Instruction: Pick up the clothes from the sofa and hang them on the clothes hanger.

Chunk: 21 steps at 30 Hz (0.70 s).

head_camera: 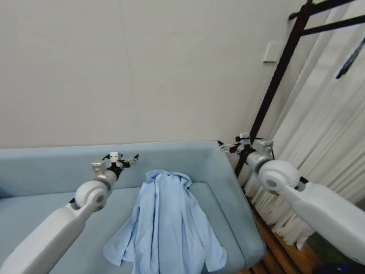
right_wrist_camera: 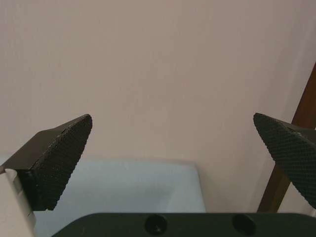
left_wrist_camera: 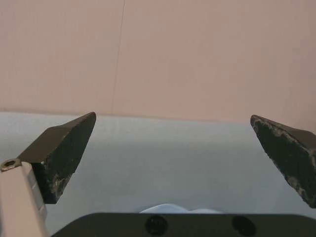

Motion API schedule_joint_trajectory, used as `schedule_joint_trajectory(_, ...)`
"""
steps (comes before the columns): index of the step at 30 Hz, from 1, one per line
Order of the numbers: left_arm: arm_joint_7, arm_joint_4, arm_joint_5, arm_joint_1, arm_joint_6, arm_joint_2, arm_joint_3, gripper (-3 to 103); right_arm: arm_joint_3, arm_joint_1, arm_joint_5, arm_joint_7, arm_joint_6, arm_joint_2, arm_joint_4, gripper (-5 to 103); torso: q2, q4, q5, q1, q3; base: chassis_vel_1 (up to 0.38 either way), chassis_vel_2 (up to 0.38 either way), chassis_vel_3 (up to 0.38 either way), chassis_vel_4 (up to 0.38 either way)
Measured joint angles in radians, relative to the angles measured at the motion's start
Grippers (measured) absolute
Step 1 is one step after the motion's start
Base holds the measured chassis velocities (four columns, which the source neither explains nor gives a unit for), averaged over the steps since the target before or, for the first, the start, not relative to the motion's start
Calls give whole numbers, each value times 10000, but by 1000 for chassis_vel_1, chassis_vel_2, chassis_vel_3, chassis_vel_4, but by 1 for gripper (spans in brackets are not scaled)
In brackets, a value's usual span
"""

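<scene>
Shirt (head_camera: 165, 228), pale blue, lies spread on the sofa (head_camera: 45, 165) seat, untouched. Left gripper (head_camera: 124, 161) hovers just left of its collar, and right gripper (head_camera: 229, 146) hovers above the sofa's far right corner near the rack (head_camera: 274, 85). Both are wide open and empty. Step: approach; next, likely a descent onto the collar.

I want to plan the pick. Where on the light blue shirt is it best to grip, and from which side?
Probably the collar of the light blue shirt, bunched up by the sofa backrest; the rest lies flat. Come from above with the open left gripper, close on its left; the right gripper is farther.
</scene>
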Motion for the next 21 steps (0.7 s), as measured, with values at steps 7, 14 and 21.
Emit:
schedule_joint_trajectory(7, -163, -2335, -546, 1898, 103, -146, -1985, 100, -147, 2404, 1429, 1220, -297, -636, 635, 100, 0, 2, -1, 2, 1, 0, 0, 0, 0)
schedule_joint_trajectory(14, 135, -3137, -306, 3324, 241, -828, -2957, 100, 59, 4026, -178, -6, -718, -1558, -41, 100, -3, 0, -1, 3, 3, 0, 0, 0, 0)
schedule_joint_trajectory(21, 213, -2939, -228, 2951, 309, -825, -2621, 100, -739, 5699, -547, -486, -1331, -1419, -2178, 100, -4, -12, 7, 5, 4, 0, 0, 0, 0)
